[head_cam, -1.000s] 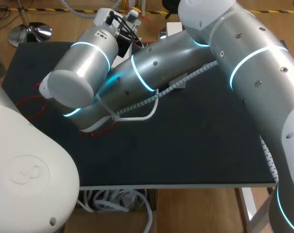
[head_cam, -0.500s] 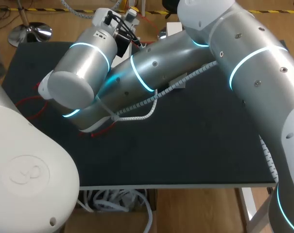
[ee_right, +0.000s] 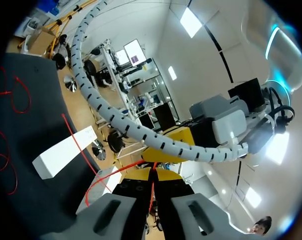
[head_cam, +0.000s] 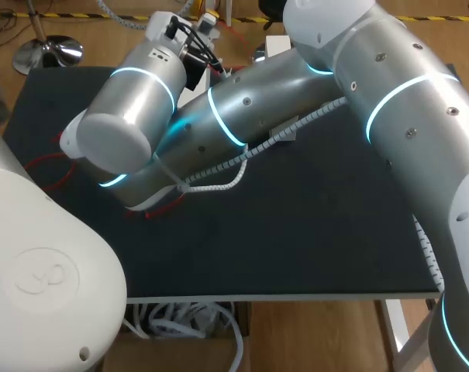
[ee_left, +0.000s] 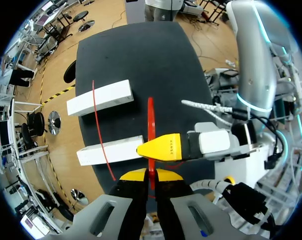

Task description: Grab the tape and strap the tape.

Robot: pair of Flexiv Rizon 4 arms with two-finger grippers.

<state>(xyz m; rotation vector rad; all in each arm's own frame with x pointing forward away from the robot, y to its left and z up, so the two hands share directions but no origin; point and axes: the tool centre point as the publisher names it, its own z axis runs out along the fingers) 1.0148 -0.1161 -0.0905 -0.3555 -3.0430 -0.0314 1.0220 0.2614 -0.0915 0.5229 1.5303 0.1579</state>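
Note:
In the left wrist view my left gripper [ee_left: 151,174] is shut on a thin red tape [ee_left: 151,120], which runs straight ahead over the black table. My right gripper's yellow finger [ee_left: 160,147] crosses that tape just ahead of my left fingertips. In the right wrist view my right gripper [ee_right: 151,174] is shut on the same red tape [ee_right: 151,190], with the left gripper's yellow finger [ee_right: 175,144] close ahead. In the head view my right arm [head_cam: 242,116] reaches across to the far left and partly hides its gripper.
Two white blocks [ee_left: 101,97] [ee_left: 108,150] lie side by side on the table, with a second red tape [ee_left: 98,125] laid across them. More loose red tapes [head_cam: 44,163] [head_cam: 164,205] lie at the table's left. A ribbed white cable [ee_right: 116,120] hangs near the right gripper.
The right arm's wrist has crept slightly toward the far left. Both grippers stay shut on the red tape.

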